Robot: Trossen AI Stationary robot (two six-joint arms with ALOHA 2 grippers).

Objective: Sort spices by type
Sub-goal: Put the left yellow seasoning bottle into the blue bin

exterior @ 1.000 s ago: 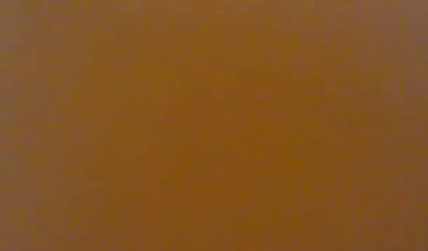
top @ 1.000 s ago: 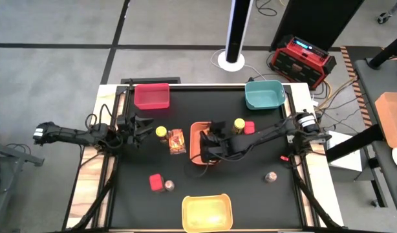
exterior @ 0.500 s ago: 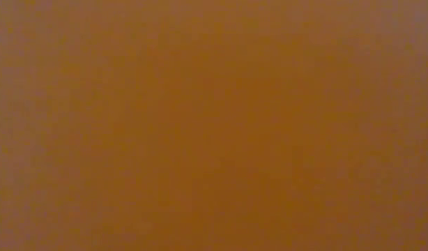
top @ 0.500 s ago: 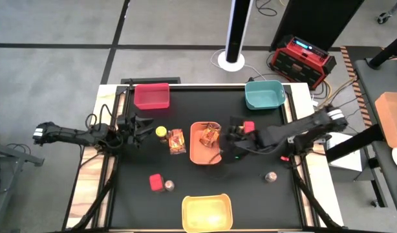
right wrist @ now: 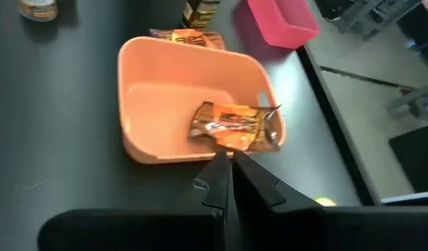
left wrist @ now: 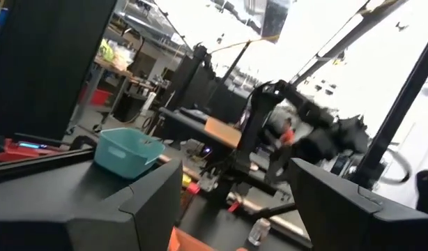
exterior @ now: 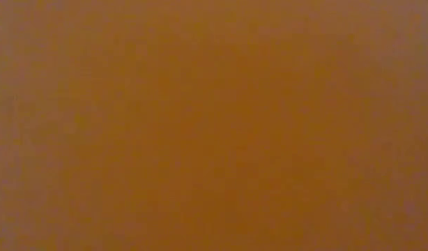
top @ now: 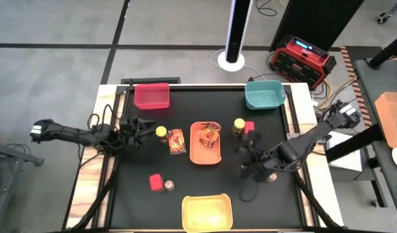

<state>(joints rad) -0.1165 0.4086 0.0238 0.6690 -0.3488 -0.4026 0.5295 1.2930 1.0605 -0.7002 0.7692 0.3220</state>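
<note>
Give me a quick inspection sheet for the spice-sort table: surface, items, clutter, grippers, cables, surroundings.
Surface: black table, bare between items.
Job's things: one packet in the orange bin; second packet on the table beside a yellow-lidded jar; another yellow-lidded jar touching a red cube; second red cube by a silver-lidded jar.
Clutter: nothing seen.
Grippers: right gripper shut, empty; left gripper open, near the first jar.
Cables: loose on the floor near the red device.
Surroundings: low view blocked, uniform orange.
</note>
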